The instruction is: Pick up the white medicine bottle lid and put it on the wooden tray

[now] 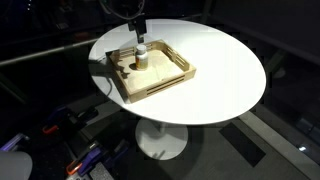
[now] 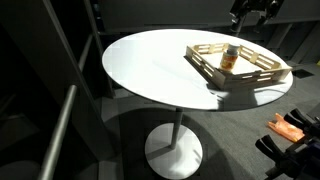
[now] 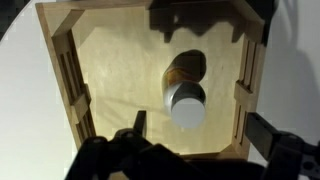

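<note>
The wooden tray (image 1: 165,80) sits on the round white table in both exterior views (image 2: 262,72). The medicine bottle (image 1: 141,60) stands upright inside it, white body (image 2: 230,60) with an orange-yellow label and the white lid (image 1: 141,47) on top. In the wrist view I look straight down on the lid (image 3: 187,108), with the bottle body (image 3: 185,70) below it and the tray floor (image 3: 120,80) around it. My gripper (image 3: 200,128) is open and empty, above the bottle, its fingers left and right of the lid but higher. It shows in both exterior views (image 1: 138,30) (image 2: 252,12).
The round white table (image 1: 220,70) stands on a single pedestal (image 2: 178,135) with dark floor around it. Orange and blue items (image 1: 85,160) lie on the floor, and a dark rail (image 2: 60,120) stands at the side.
</note>
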`<act>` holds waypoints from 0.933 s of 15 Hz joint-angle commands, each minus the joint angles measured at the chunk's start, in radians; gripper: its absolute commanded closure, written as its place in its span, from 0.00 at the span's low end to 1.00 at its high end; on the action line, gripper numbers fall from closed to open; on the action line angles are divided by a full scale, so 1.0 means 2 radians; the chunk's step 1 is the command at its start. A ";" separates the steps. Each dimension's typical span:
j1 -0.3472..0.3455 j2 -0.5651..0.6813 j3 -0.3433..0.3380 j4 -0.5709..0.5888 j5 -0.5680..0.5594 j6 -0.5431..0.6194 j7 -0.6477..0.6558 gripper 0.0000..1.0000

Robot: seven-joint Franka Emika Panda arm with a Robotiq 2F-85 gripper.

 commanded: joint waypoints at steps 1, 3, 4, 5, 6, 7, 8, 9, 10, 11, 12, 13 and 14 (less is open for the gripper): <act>-0.004 0.016 -0.006 0.010 -0.015 -0.014 -0.005 0.00; -0.003 0.023 -0.009 0.010 -0.019 -0.012 -0.005 0.00; -0.003 0.026 -0.009 0.009 -0.020 -0.010 -0.005 0.00; -0.002 0.029 -0.010 0.008 -0.020 -0.007 -0.006 0.00; -0.001 0.032 -0.010 0.007 -0.019 -0.003 -0.005 0.00; 0.000 0.035 -0.009 0.007 -0.018 0.000 -0.006 0.00; 0.000 0.038 -0.009 0.008 -0.017 0.003 -0.006 0.00; 0.001 0.040 -0.009 0.009 -0.017 0.004 -0.006 0.00; 0.001 0.043 -0.010 0.010 -0.019 0.007 -0.005 0.00; 0.002 0.045 -0.010 0.011 -0.020 0.010 -0.004 0.00; 0.002 0.048 -0.010 0.012 -0.021 0.012 -0.005 0.00; 0.003 0.050 -0.011 0.013 -0.022 0.015 -0.004 0.00; 0.003 0.053 -0.011 0.015 -0.022 0.016 -0.005 0.00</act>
